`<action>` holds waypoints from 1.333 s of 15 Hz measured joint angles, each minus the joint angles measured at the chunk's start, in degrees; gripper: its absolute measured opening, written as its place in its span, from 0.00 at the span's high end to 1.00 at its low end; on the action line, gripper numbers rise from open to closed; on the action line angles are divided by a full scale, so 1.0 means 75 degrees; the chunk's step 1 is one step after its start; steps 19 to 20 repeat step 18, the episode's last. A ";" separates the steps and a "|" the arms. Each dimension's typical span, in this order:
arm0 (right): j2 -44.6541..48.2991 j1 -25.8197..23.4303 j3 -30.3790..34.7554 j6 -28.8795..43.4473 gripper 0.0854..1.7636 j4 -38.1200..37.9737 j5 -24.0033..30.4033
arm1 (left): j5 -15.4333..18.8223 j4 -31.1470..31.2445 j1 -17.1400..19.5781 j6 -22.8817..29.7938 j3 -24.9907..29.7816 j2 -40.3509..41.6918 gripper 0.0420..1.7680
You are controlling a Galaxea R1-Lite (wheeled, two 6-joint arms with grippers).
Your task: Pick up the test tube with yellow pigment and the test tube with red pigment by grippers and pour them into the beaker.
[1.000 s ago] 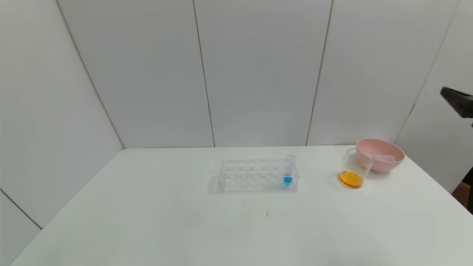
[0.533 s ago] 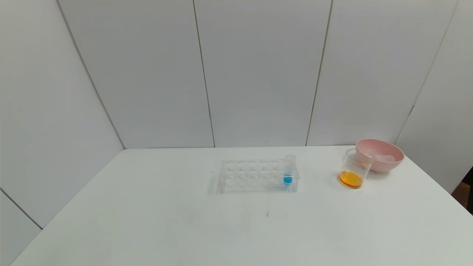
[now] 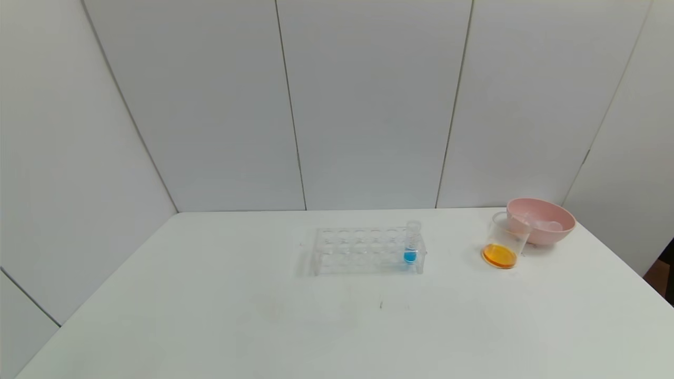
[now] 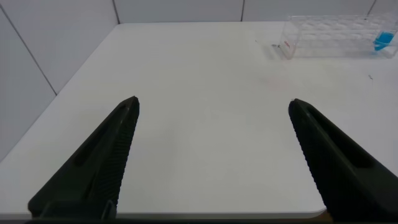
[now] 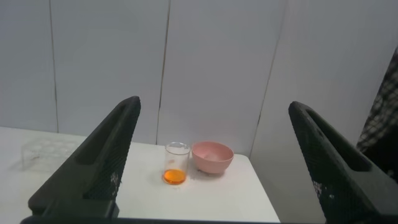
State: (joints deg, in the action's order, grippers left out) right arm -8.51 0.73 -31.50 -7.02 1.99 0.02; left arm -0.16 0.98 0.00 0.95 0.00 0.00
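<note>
Beaker (image 3: 504, 246) holding orange liquid beside pink bowl (image 3: 542, 219) with empty tubes, rack (image 3: 367, 250) keeping blue tube (image 3: 412, 248), left tool (image 4: 211, 155) and right tool (image 5: 211, 155) both spread wide, empty

Table (image 3: 263, 316): smooth, matt white top. Tube rack (image 3: 363, 250): clear, glossy plastic. Beaker (image 3: 505, 247), toward the right edge: clear, glossy plastic. Bowl (image 3: 558, 231) beside it: smooth pink plastic, satin sheen. Left gripper (image 4: 211, 109) and right gripper (image 5: 214, 109): matt black, finely textured fingers.

White table (image 3: 210, 316) carries a clear tube rack (image 3: 363, 251) at centre frame; beaker (image 3: 504, 247) and pink bowl (image 3: 542, 220) stand touching at right.
</note>
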 joint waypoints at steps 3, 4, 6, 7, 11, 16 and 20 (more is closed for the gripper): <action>0.0808 -0.0028 0.0834 0.0112 0.04 0.0705 -0.0033 | 0.0000 0.0000 0.0000 0.0000 0.0000 0.0000 0.03; 0.0925 -0.0029 0.1195 0.0182 0.04 0.0935 -0.0039 | 0.0000 -0.0003 0.0000 0.0000 0.0000 0.0000 0.03; 0.1058 -0.0029 0.2077 0.0265 0.04 0.1424 -0.0046 | 0.0000 0.0000 0.0000 -0.0003 0.0000 0.0000 0.03; 0.1087 -0.0029 0.2536 0.0288 0.04 0.1673 -0.0046 | 0.0000 0.0000 0.0000 0.0000 0.0000 0.0000 0.03; 0.1122 -0.0029 0.3995 0.0532 0.04 0.1526 0.0024 | 0.0000 0.0000 0.0000 0.0000 0.0000 0.0000 0.03; 0.1125 -0.0039 0.4171 0.0813 0.04 -0.0327 -0.0016 | 0.0000 0.0000 0.0000 0.0000 0.0000 0.0000 0.03; 0.1125 -0.0029 0.4182 0.0839 0.04 -0.0333 -0.0016 | 0.0000 0.0000 0.0000 0.0000 0.0000 0.0000 0.03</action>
